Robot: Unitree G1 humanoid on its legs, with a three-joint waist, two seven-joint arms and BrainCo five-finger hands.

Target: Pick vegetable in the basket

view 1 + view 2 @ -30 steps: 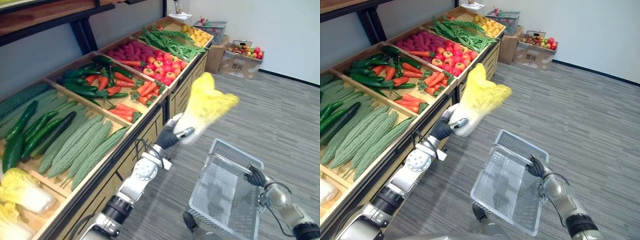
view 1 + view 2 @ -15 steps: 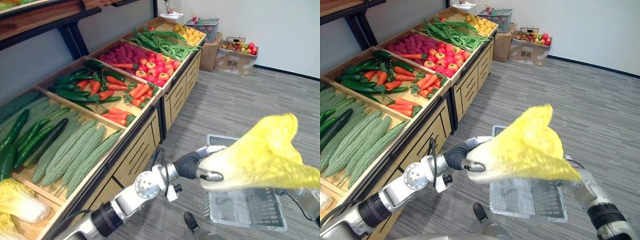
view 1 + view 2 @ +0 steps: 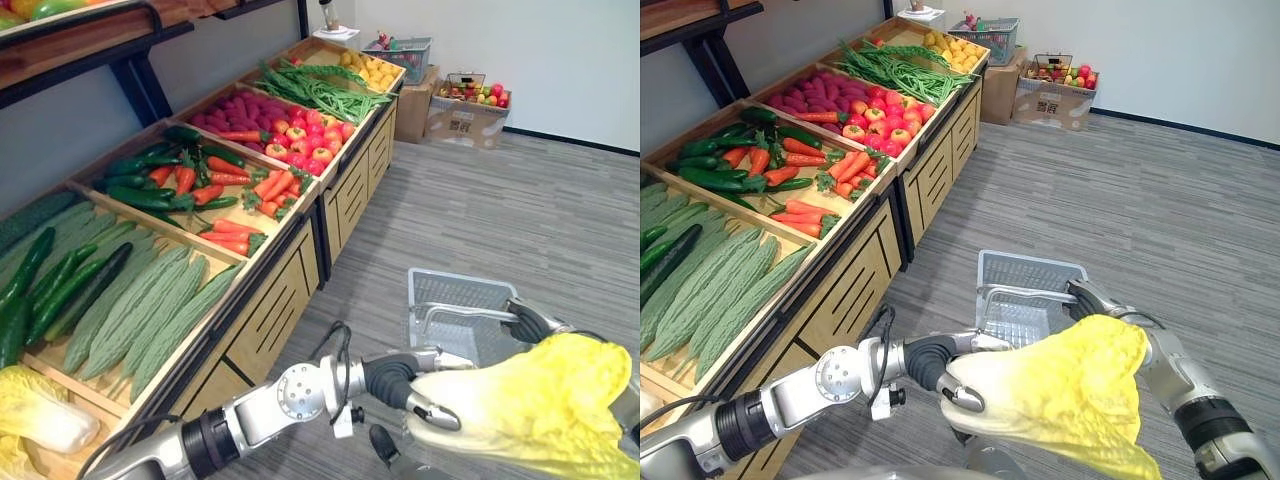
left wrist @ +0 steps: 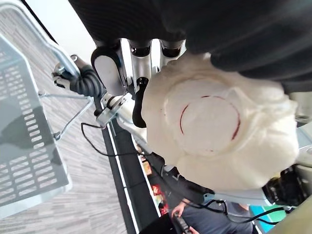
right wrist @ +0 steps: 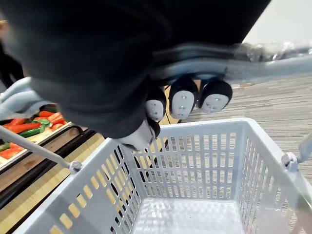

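1. Cabbage [image 3: 540, 405] – one head, pale white at the stem and yellow at the leaf. We found it in the left hand [image 3: 423, 399], held in the air and not resting on any surface. Its stem end sat against the palm. Its leafy end pointed to the robot's right.
2. Left hand – fingers [image 4: 139, 58] and thumb curled round the white stem end of the cabbage, gripping it. In the left wrist view the cut base of the cabbage faced the camera, close against the hand.
3. Basket [image 3: 450, 290] – grey plastic with slotted walls, standing upright. In the head views the cabbage hid its near side. We saw the far wall and part of the floor past the leaves.
4. Basket handle [image 3: 465, 311] – a grey bar raised over the basket's mouth, just beyond the cabbage.
5. Right hand [image 3: 527, 322] – closed on the basket handle. In the right wrist view its fingers [image 5: 183, 100] wrapped the bar above the basket's open mouth. The hand sat just beside the cabbage's leafy end.
6. Produce stand – wooden crates along the robot's left, well apart from the basket. We logged bitter gourds [image 3: 150, 310], cucumbers [image 3: 60, 280], carrots [image 3: 275, 185] and green beans [image 3: 320, 85]. More cabbages [image 3: 40, 405] lay in the nearest crate.
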